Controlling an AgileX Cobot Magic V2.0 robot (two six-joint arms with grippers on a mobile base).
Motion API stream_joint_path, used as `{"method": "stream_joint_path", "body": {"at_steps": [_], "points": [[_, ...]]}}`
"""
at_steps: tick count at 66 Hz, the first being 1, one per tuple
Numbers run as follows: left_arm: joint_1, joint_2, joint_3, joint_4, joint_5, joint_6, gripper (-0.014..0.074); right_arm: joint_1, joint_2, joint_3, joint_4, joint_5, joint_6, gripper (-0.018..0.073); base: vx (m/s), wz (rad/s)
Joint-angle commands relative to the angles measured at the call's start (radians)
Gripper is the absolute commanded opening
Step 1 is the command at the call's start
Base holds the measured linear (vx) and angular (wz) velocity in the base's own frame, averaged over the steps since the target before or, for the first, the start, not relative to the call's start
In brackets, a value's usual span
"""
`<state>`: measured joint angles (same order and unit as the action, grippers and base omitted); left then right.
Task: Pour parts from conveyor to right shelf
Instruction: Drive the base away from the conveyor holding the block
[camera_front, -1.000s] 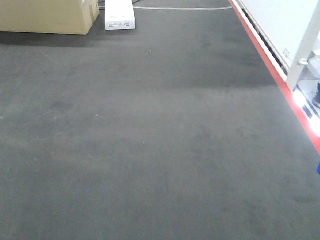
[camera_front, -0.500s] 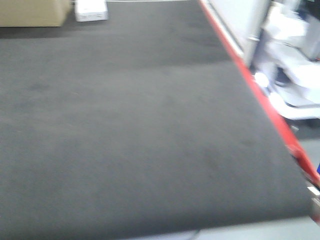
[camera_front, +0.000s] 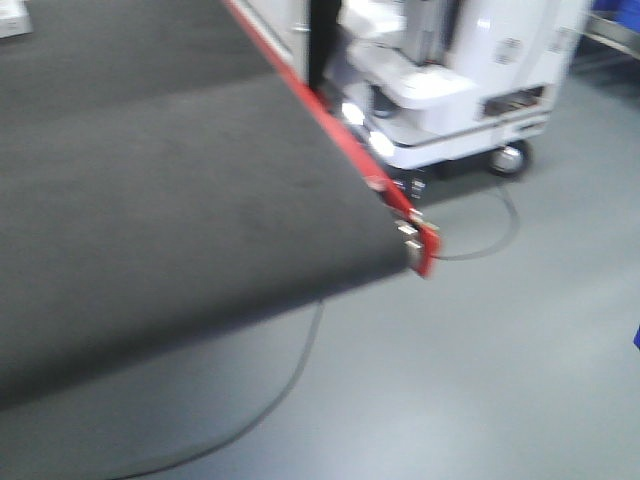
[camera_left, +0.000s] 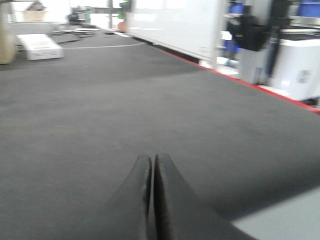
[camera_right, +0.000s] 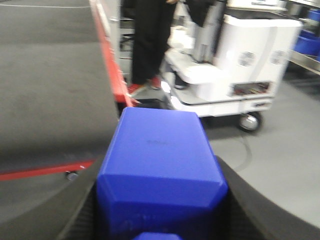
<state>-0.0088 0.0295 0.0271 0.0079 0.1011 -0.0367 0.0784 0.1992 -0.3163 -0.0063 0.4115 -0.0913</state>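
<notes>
In the front view the conveyor (camera_front: 150, 180) filled the left side. Its red strip (camera_front: 330, 125) ran down to a corner, with grey floor (camera_front: 500, 380) beyond and a cable (camera_front: 290, 370) trailing across it. A white wheeled cart (camera_front: 470, 80) stood just beside the strip. Neither hand showed there, and only a sliver of the blue block did, at the right edge.

The left wrist view looked low along the conveyor. The left hand (camera_left: 152, 195) hung over it with its two fingers pressed together and nothing between them. A white box (camera_left: 39, 46) lay far up the surface.

Only the right wrist view showed the block (camera_right: 160, 165) clearly. The right hand (camera_right: 161, 200) was clamped on it, with dark fingers (camera_right: 80, 210) against both sides. The conveyor's corner lay behind on the left and bare floor on the right. A person's black-trousered legs (camera_right: 150, 45) stood between the strip and the cart.
</notes>
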Motion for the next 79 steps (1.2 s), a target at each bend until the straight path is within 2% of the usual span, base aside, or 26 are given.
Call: {"method": "stream_joint_path", "body": {"at_steps": [1,36,79], "points": [[-0.005,0.016,-0.02,-0.008,-0.079,-0.008,-0.0006,-0.001,0.011,-0.029,-0.007,-0.08,-0.008,-0.0006,-0.38,-0.62],[-0.005,0.016,-0.02,-0.008,-0.079,-0.008,-0.0006,-0.001,0.011,-0.029,-0.007,-0.08,-0.008,-0.0006,-0.35,-0.73],[-0.005,0.016,-0.02,-0.008,-0.079,-0.008,-0.0006,-0.001,0.011,-0.029,-0.007,-0.08,-0.008,-0.0006,-0.26,-0.95]]}}
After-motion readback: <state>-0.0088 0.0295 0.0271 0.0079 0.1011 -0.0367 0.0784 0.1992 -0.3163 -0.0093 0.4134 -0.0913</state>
